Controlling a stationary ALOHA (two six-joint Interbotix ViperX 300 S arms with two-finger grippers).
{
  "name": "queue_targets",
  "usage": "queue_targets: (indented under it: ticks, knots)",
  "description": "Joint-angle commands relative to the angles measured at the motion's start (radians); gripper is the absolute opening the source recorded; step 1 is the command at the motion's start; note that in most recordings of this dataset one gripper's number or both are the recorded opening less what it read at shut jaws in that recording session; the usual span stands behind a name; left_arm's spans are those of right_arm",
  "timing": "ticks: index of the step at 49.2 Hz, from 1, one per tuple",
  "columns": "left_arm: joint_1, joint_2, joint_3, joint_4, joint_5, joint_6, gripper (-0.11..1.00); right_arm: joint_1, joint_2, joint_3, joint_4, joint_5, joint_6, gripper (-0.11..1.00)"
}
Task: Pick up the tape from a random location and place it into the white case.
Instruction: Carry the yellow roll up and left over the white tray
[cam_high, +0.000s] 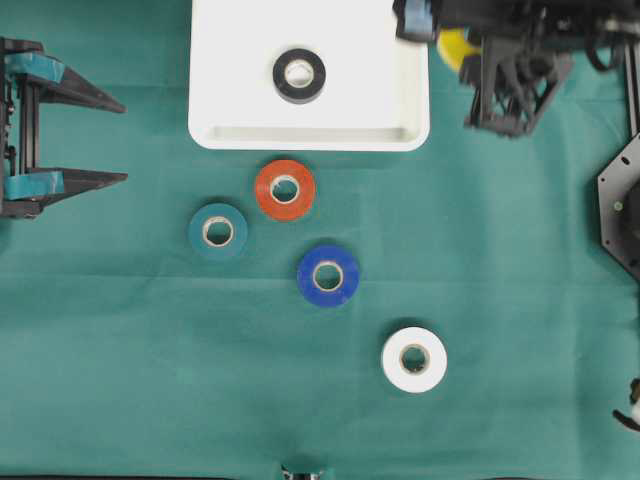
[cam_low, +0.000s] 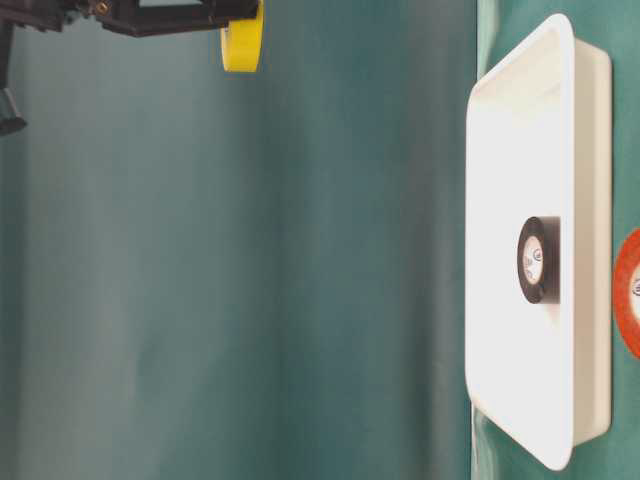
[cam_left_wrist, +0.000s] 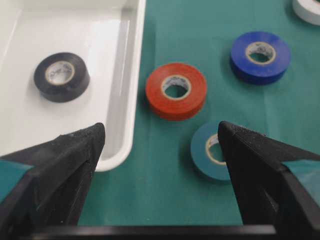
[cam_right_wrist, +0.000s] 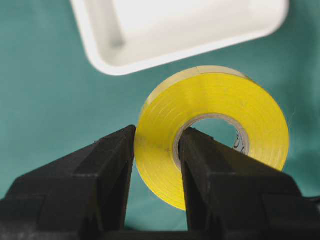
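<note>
My right gripper (cam_right_wrist: 157, 135) is shut on a yellow tape roll (cam_right_wrist: 210, 97), one finger outside the roll and one through its core. It holds the roll in the air just off the right side of the white case (cam_high: 310, 135); the roll shows as a yellow patch (cam_high: 455, 48) under the arm. In the table-level view the yellow tape (cam_low: 243, 38) hangs well above the white case (cam_low: 500, 250). A black tape roll (cam_high: 281, 75) lies flat inside the case. My left gripper (cam_high: 122, 142) stands open at the far left, holding nothing.
Several rolls lie flat on the green cloth in front of the case: red (cam_high: 267, 190), teal (cam_high: 200, 232), blue (cam_high: 310, 275) and white (cam_high: 434, 360). The left wrist view shows the case corner (cam_left_wrist: 120, 100), the red roll (cam_left_wrist: 176, 107) and the teal roll (cam_left_wrist: 202, 152) beside one finger.
</note>
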Motion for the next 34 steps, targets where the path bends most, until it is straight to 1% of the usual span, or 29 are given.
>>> queue_targets:
  ticks: [1, 8, 13, 18, 34]
  knots:
    - [0.002, 0.005, -0.011, -0.002, -0.008, -0.002, 0.93, -0.04, -0.02, -0.02, -0.005, -0.018, -0.018, 0.29]
    - [0.002, 0.005, -0.011, -0.002, -0.009, -0.002, 0.93, -0.115, -0.017, -0.017, -0.005, -0.038, -0.043, 0.29]
    - [0.002, 0.003, -0.009, -0.002, -0.008, -0.002, 0.93, -0.15, -0.012, -0.011, -0.003, -0.048, -0.054, 0.29]
    - [0.002, 0.005, -0.009, -0.002, -0.008, 0.0, 0.93, -0.158, -0.012, -0.003, 0.0, -0.055, -0.066, 0.29]
    - [0.002, 0.003, -0.009, -0.002, -0.009, 0.0, 0.93, -0.158, 0.029, -0.012, 0.021, -0.091, -0.067, 0.29]
